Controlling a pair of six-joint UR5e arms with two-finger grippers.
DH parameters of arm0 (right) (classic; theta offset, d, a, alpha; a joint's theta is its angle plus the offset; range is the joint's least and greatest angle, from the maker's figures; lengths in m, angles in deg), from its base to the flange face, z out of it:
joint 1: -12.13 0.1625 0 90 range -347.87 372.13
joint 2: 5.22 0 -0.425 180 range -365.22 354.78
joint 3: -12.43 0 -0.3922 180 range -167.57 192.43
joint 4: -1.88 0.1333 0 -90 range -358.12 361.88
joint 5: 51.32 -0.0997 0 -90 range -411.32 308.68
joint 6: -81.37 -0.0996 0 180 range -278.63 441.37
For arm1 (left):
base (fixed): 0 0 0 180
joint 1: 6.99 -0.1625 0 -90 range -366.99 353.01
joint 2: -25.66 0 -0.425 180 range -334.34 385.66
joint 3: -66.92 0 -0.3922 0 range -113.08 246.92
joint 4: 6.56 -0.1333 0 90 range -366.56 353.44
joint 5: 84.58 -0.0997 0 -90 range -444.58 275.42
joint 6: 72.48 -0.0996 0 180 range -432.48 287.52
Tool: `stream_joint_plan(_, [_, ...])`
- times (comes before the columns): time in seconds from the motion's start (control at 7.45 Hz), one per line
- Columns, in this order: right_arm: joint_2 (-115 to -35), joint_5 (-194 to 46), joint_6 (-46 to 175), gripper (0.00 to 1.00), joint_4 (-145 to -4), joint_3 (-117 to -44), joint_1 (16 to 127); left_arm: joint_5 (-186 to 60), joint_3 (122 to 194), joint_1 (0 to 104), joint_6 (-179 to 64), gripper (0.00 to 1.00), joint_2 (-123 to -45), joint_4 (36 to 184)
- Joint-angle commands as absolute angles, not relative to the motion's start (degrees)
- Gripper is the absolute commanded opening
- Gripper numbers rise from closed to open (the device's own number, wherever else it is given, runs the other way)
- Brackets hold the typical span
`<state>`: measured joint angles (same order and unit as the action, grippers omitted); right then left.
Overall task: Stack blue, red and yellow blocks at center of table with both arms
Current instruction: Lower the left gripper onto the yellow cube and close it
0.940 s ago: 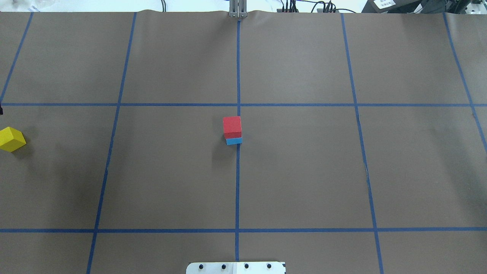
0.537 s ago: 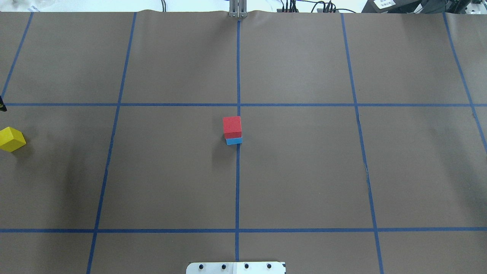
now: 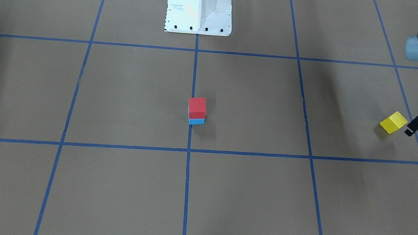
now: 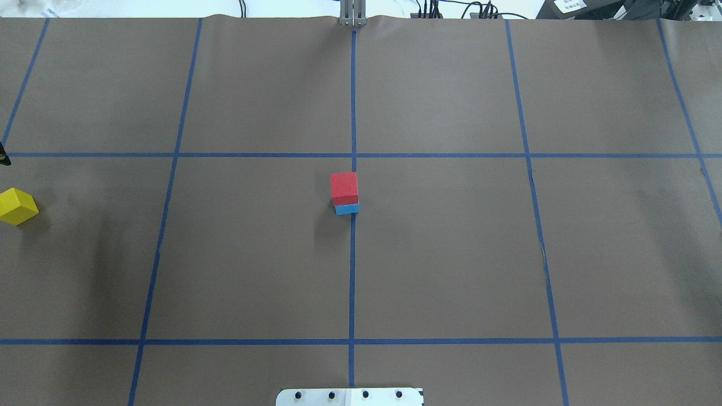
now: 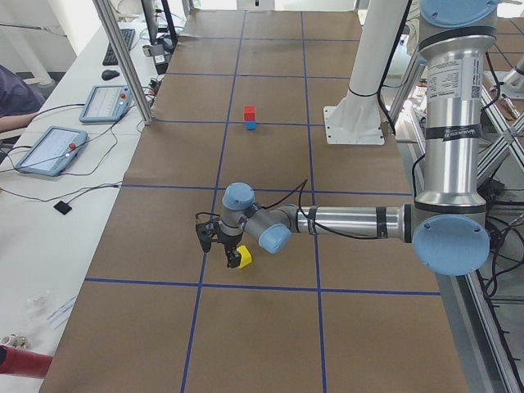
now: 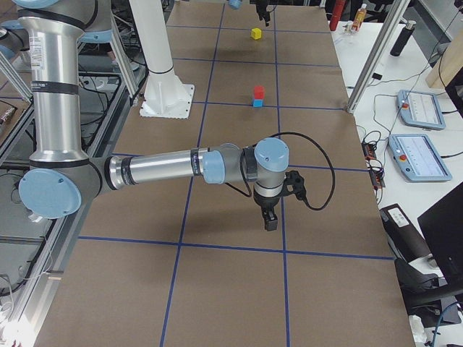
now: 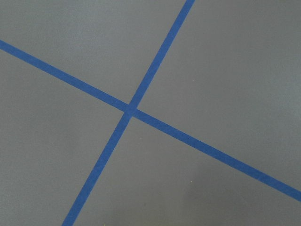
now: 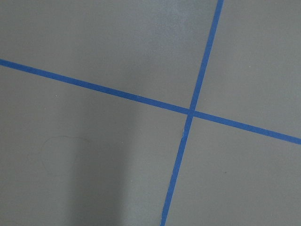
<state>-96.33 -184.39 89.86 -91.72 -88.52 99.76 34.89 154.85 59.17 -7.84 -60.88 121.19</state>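
Observation:
A red block [image 4: 344,187] sits on a blue block [image 4: 347,209] at the table's centre, also in the front view, red [image 3: 197,107] on blue [image 3: 196,121]. A yellow block [image 4: 17,206] lies alone at the far left edge, but at the right in the front view [image 3: 393,122]. My left gripper [image 3: 414,126] hovers just beyond the yellow block, mostly cut off. In the exterior left view it [image 5: 217,250] looks open and empty above the block [image 5: 243,259]. My right gripper [image 6: 269,220] shows only in the exterior right view, well above bare table. It is open.
The white robot base [image 3: 199,7] stands at the table's near-robot edge. Blue tape lines [image 4: 352,254] divide the brown table cover into squares. Teach pendants [image 5: 49,147] lie on a side bench beyond the table.
The dark tip of my left gripper at the overhead view's left edge has shifted slightly. The blocks have not moved.

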Motion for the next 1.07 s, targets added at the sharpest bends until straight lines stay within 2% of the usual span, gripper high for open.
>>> stream_joint_plan(0.0, [-96.4, -184.4, 89.9, 1.0, -91.7, -88.5, 99.8, 35.0, 154.8, 56.8, -7.6, 1.0, -60.7, 121.0])
stream_joint_plan(0.94, [-96.5, -184.0, 89.9, 1.0, -91.7, -88.5, 99.8, 34.8, 152.0, 52.6, -8.2, 1.0, -60.5, 121.0])
